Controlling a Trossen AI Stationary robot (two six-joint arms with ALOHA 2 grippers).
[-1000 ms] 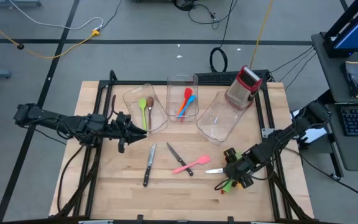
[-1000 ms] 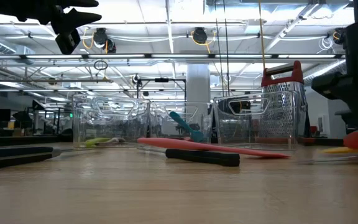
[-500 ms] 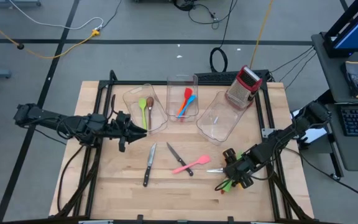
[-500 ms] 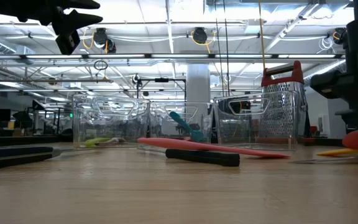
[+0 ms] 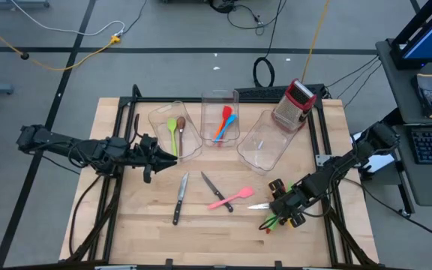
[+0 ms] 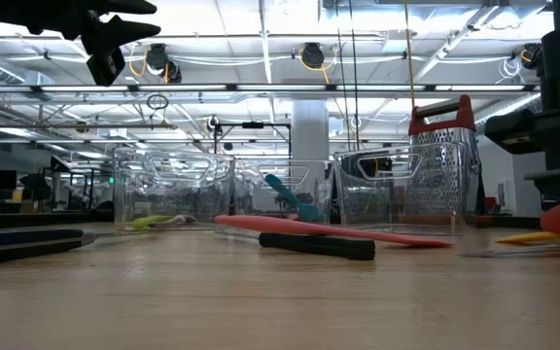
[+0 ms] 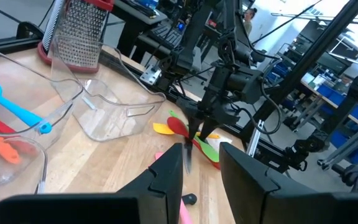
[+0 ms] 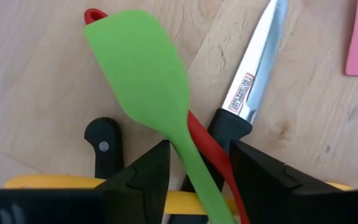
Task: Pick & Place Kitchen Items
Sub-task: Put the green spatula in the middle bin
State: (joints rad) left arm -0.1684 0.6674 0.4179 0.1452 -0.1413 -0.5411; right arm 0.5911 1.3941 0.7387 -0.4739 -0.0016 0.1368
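We see the right gripper (image 5: 282, 212) low over a small heap of utensils on the right front part of the worktop (image 5: 141, 232), well in from the edges. Between its jaws run the handles of a green spatula (image 8: 143, 74) and a red utensil (image 8: 211, 149); the jaws stand part-open on either side, and we cannot tell whether they grip yet. Just beside them lie a steel knife (image 8: 253, 81) with a black handle, a second black handle (image 8: 103, 149) and a yellow utensil (image 8: 73, 182) crossing beneath. Farther toward the middle lie a pink spatula (image 5: 229, 199) and two more knives (image 5: 180, 198).

The left gripper (image 5: 150, 159) hangs above the worktop's left side, in front of the clear bins (image 5: 177, 132). Its jaws are narrowly parted and hold nothing.
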